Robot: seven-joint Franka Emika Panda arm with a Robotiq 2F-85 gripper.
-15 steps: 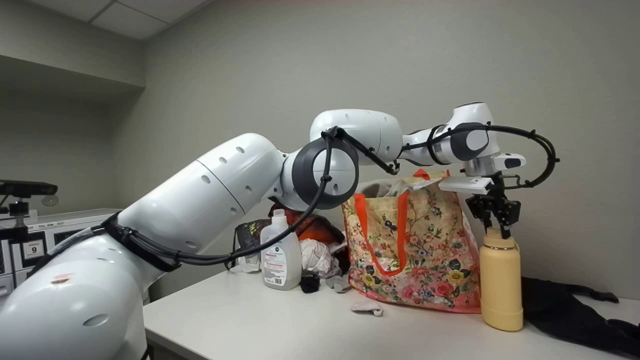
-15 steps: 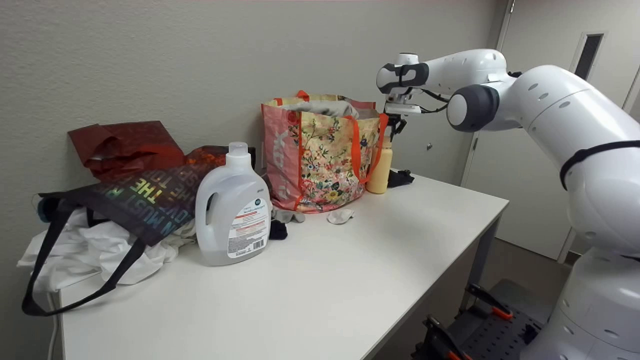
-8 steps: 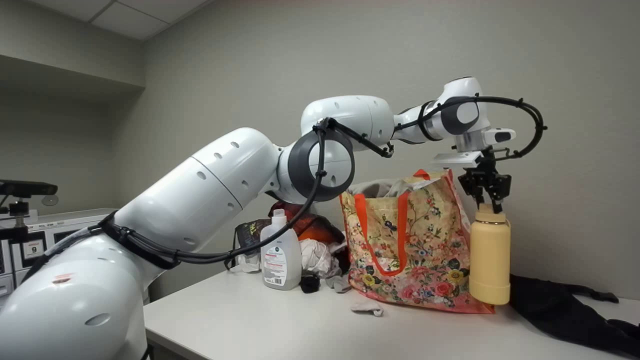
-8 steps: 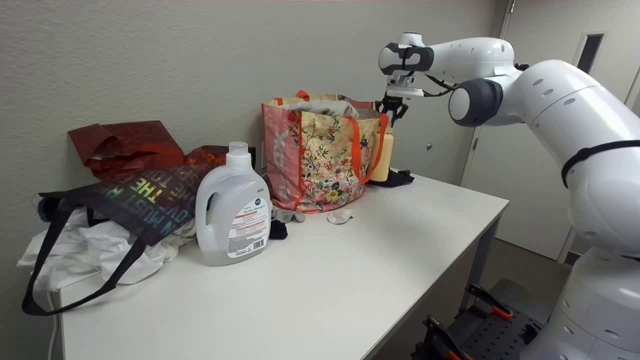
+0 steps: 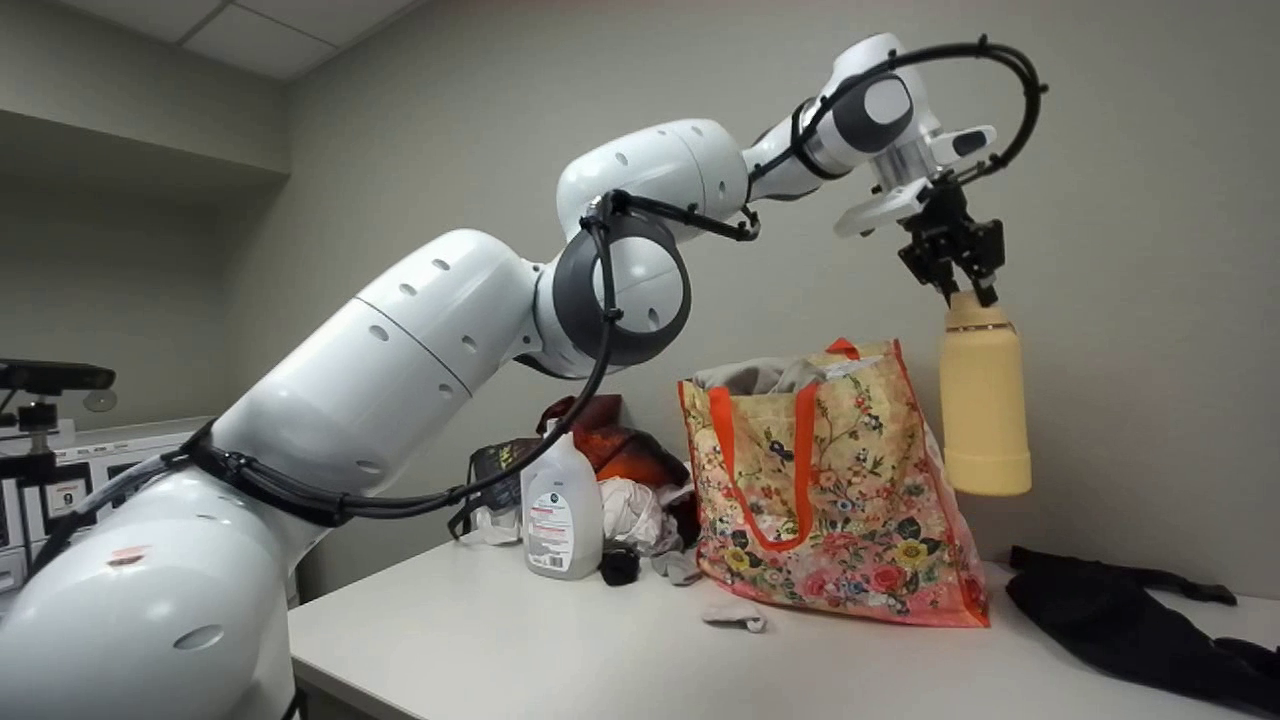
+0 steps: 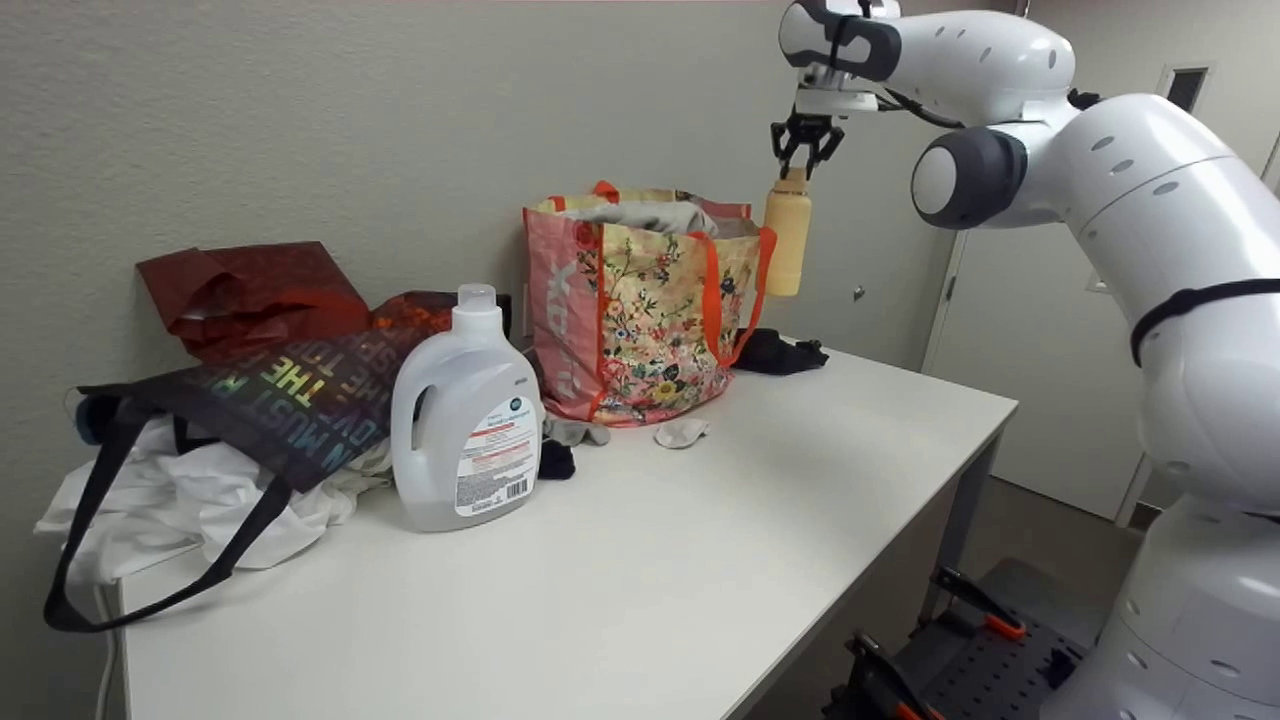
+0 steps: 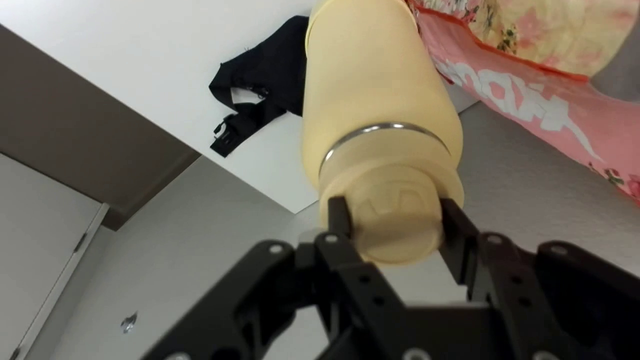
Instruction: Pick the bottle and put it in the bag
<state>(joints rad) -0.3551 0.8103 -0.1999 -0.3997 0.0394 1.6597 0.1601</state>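
The pale-yellow bottle [image 5: 984, 410] hangs in the air, nearly upright, beside the floral bag [image 5: 860, 500]. My gripper [image 5: 970, 297] is shut on the bottle's narrow cap from above. In an exterior view the bottle [image 6: 788, 240] shows just past the bag's end [image 6: 660, 330], its base lower than the bag's rim. In the wrist view the fingers [image 7: 340, 217] press both sides of the cap, and the bottle [image 7: 375, 75] points away from me. The bag [image 7: 530, 100] is at the upper right there. The bag stands open at the top with grey cloth [image 6: 650, 214] inside.
A white labelled jug [image 6: 470, 440] stands on the white table [image 6: 700, 560]. A dark cloth [image 5: 1120, 620] lies by the bag's end. A dark printed bag [image 6: 300, 400] and white cloth lie at the table's far end. The bag's orange handles [image 5: 806, 450] hang down its front.
My gripper has lifted the bottle off the table, straight up beside the bag, and the arm has risen with it. The bag's end stayed where it was. The jug and cloths have not moved.
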